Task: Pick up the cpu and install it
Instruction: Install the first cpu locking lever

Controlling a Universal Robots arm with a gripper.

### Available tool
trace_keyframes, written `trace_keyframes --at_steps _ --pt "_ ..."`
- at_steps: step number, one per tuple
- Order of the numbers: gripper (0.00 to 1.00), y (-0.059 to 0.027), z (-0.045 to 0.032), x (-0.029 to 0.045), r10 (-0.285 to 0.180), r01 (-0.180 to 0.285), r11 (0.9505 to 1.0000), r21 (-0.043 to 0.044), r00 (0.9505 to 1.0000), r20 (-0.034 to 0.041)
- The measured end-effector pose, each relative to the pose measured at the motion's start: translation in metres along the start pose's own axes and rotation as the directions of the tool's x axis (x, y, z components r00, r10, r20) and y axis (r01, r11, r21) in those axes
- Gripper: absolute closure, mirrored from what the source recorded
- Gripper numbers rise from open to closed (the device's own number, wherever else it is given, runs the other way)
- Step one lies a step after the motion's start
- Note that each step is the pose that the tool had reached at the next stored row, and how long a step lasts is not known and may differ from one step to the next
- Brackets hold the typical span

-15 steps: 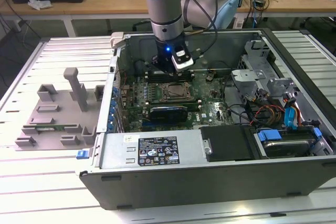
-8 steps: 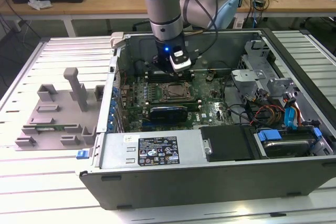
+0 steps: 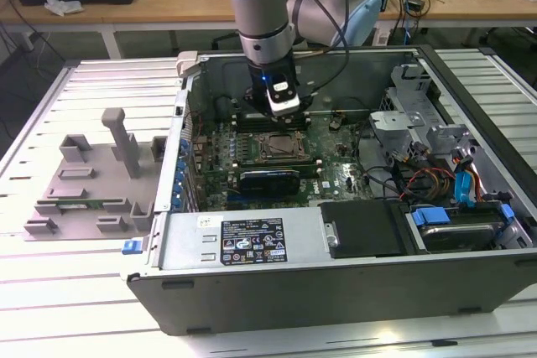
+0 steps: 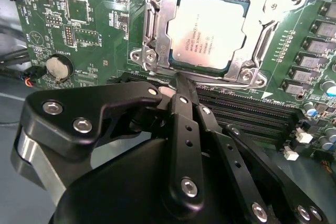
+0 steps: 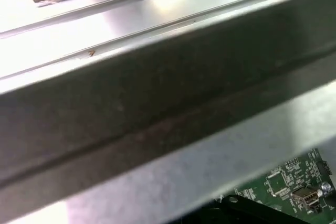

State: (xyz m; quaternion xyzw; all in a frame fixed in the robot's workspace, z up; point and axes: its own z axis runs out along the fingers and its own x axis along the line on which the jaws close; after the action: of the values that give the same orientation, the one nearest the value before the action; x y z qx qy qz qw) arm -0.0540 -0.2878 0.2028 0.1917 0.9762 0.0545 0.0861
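One cpu (image 4: 207,34) sits in its socket (image 4: 157,22), the gripper (image 4: 179,80) pinched together empty just beside it.

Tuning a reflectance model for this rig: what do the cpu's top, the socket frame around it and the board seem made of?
The cpu top looks like matte silver-grey metal: soft, even sheen under dark print. The socket frame looks like bright stamped metal, perhaps steel: sharp highlights, bent edges. The motherboard is a glossy green circuit board, probably a coated laminate.
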Motion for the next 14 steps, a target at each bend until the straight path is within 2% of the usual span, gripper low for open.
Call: trace_keyframes --at_steps 11,13,14 --pt "0.89 0.0057 0.0002 0.0052 0.047 -0.047 0.9989 0.0065 0.9989 0.0077" --pt "0.89 0.006 0.0005 0.006 0.048 -0.048 0.9988 0.0061 0.9987 0.0201" --pt "0.89 0.0059 0.0007 0.0062 0.047 -0.048 0.9989 0.0045 0.9986 0.024"
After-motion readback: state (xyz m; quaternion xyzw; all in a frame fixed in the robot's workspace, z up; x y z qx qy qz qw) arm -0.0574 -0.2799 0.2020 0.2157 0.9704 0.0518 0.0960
